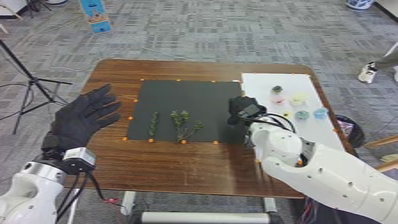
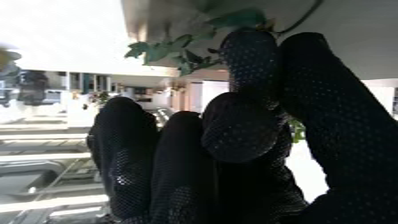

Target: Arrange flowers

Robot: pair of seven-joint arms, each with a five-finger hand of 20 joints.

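The scene was dominated by a brown table point(image 1: 120, 167), on which a black mat point(image 1: 209, 92) was laid beside a white sheet point(image 1: 266, 80). The left hand point(image 1: 82, 115) was held raised over the table's left side, its fingers spread and relaxed, and nothing was gripped by it. The right hand point(image 1: 242, 107) was placed low at the seam between mat and sheet. In the wrist view its fingers were seen bent in close together, and a leafy sprig point(image 2: 160, 51) was apparently pinched by them, its leaves showing past the fingertips; how firmly the stem was gripped could not be told.

On the nearer part of the mat, three green stems were laid out: a slender stem point(image 1: 153, 125) to the left, and a fuller stem point(image 1: 179, 119) whose lower end was met by that of a smaller stem point(image 1: 196, 127). On the sheet, small pieces were grouped, among them a yellow piece point(image 1: 298, 99), a blue piece point(image 1: 321, 113) and a pink piece point(image 1: 277, 100); whether these were blooms or holders was too small to tell. Small orange markers point(image 1: 184, 142) were dotted along the mat's edge.

The step in hand was judged to be the placing of greenery, with the coloured pieces probably kept for later. For the next move, the sprig would need to be lowered flat beside the other stems and released gently, so that its leaves were neither crushed nor dragged
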